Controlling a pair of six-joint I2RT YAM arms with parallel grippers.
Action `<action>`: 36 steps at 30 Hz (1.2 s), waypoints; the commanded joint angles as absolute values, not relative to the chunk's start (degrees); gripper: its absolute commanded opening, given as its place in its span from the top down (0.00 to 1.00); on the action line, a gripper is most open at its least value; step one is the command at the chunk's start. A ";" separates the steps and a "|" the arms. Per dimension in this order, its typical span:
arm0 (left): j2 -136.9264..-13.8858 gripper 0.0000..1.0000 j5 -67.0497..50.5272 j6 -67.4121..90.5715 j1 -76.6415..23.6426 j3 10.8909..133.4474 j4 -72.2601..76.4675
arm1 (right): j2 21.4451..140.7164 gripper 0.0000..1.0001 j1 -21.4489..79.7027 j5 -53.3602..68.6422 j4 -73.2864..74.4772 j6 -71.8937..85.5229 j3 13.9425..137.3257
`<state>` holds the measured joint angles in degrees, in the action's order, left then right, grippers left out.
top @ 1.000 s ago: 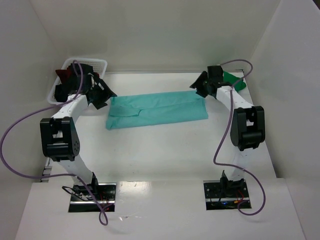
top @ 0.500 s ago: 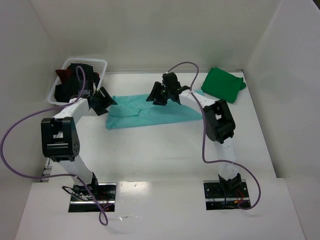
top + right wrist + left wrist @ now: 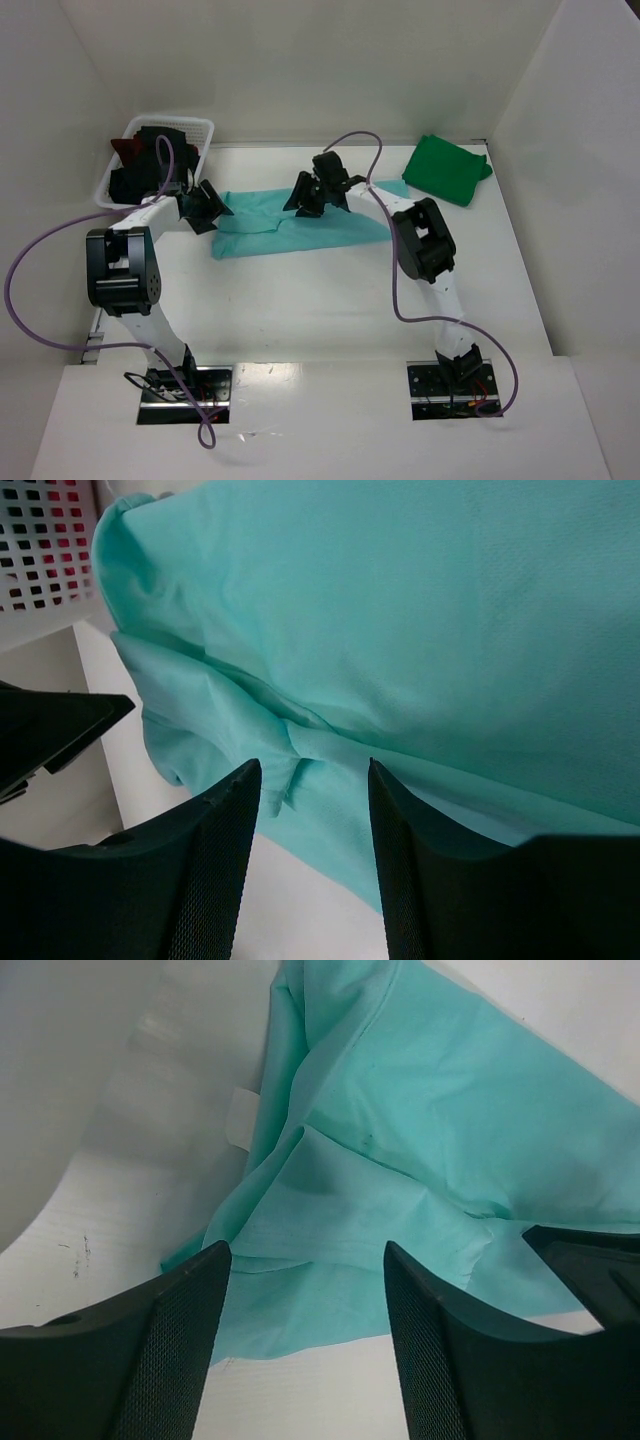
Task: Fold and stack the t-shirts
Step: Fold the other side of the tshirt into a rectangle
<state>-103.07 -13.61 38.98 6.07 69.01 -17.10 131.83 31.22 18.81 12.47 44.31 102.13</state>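
L hand [image 3: 305,1248], R hand [image 3: 312,765] gape empty over teal t-shirt [image 3: 258,226], partly hidden by R arm [image 3: 378,201].

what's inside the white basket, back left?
Inside the basket, a dark red cloth and a black cloth show, both bunched up. How many shirts that makes, and anything lying beneath them, cannot be seen because they cover it.

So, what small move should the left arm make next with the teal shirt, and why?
Probably lower the left pincer and close it on the rumpled end of the teal t-shirt; the jaws stand open just above that cloth, holding nothing.
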 commanded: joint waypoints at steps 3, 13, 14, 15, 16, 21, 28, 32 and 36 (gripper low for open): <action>-106.44 0.31 -15.56 37.79 6.94 69.61 -16.61 | 131.48 0.47 34.53 19.95 10.81 45.79 103.97; -107.05 0.32 -16.08 37.27 6.94 69.08 -16.61 | 132.01 0.47 36.83 19.95 10.28 46.93 103.45; -107.05 0.33 -16.08 37.27 6.94 69.08 -16.61 | 132.01 0.47 36.83 19.95 10.28 46.93 103.45; -107.05 0.33 -16.08 37.27 6.94 69.08 -16.61 | 132.01 0.47 36.83 19.95 9.67 47.46 103.45; -107.05 0.33 -16.08 37.27 6.94 69.08 -16.61 | 132.01 0.47 37.35 19.95 9.67 47.46 102.93; -106.53 0.33 -16.08 36.74 6.94 68.55 -16.61 | 132.54 0.50 37.88 18.81 9.15 47.46 102.40; -106.00 0.37 -13.72 36.21 6.94 68.03 -17.75 | 133.07 0.54 37.88 18.29 9.14 47.99 102.39; -105.47 0.40 -12.49 36.21 6.94 68.03 -18.36 | 133.07 0.55 38.49 18.28 9.67 47.99 102.39; -104.86 0.40 -10.82 35.16 6.94 68.03 -19.60 | 133.07 0.55 38.50 18.28 9.67 47.37 102.39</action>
<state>-104.01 -13.06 36.25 6.28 69.23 -16.95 132.51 37.50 18.74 11.46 47.70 102.06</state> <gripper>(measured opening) 0.603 0.448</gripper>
